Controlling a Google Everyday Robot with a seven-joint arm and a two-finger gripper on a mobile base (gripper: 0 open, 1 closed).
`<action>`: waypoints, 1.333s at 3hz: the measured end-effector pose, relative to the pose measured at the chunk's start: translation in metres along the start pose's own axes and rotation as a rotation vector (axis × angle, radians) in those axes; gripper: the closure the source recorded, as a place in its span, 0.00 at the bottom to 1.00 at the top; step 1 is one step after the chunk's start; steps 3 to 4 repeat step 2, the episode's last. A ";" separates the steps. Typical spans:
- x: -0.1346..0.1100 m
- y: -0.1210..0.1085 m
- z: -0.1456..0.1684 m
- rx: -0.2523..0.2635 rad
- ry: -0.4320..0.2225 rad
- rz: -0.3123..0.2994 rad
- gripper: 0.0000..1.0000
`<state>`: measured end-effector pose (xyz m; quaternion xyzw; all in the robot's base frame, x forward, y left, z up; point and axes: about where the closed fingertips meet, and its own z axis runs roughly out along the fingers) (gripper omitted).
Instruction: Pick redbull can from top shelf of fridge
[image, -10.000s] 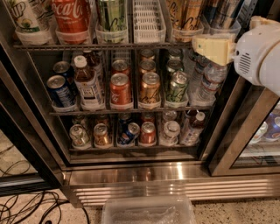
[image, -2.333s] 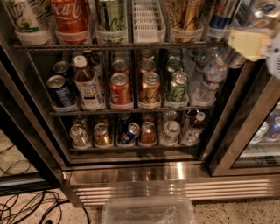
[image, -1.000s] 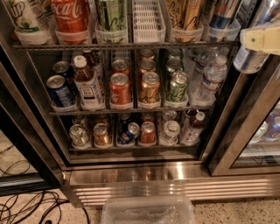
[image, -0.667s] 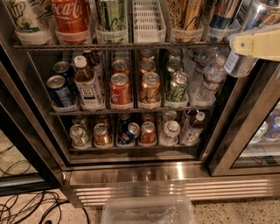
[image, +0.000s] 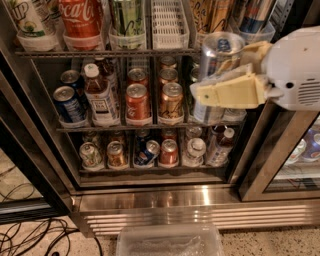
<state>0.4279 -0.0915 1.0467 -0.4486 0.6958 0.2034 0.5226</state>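
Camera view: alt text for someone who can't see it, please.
The gripper has its jaws shut on the redbull can, held in front of the right side of the fridge. The top shelf carries bins of tall cans; lower wire racks hold short cans and bottles.

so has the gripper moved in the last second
Yes, the gripper, shut on the redbull can, went left and down from the right door frame.

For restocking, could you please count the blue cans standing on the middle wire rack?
2: one short blue silver-lidded can at the left front of the middle wire rack, another behind it. The gripper, at that rack's right, shut on the slim silver-and-blue can, may hide more.
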 end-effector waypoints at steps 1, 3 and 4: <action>-0.014 0.044 0.017 -0.145 -0.022 -0.051 1.00; -0.014 0.047 0.016 -0.154 -0.021 -0.052 1.00; -0.014 0.047 0.016 -0.154 -0.021 -0.052 1.00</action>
